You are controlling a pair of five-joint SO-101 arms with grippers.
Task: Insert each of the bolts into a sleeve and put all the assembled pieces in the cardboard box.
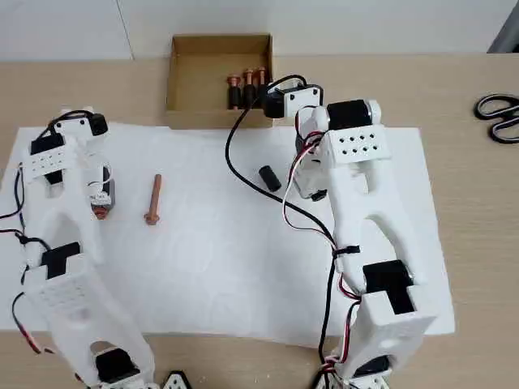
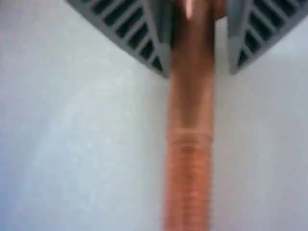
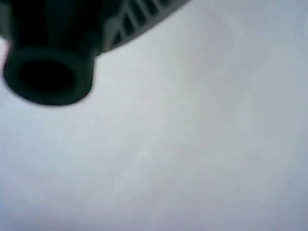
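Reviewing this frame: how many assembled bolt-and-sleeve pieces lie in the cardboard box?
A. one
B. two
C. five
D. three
D: the high view shows three assembled pieces, copper heads on black sleeves, lying side by side inside the cardboard box.

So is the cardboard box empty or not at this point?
Not empty. In the high view, three bolt-and-sleeve pieces lie side by side inside the cardboard box, toward its right side.
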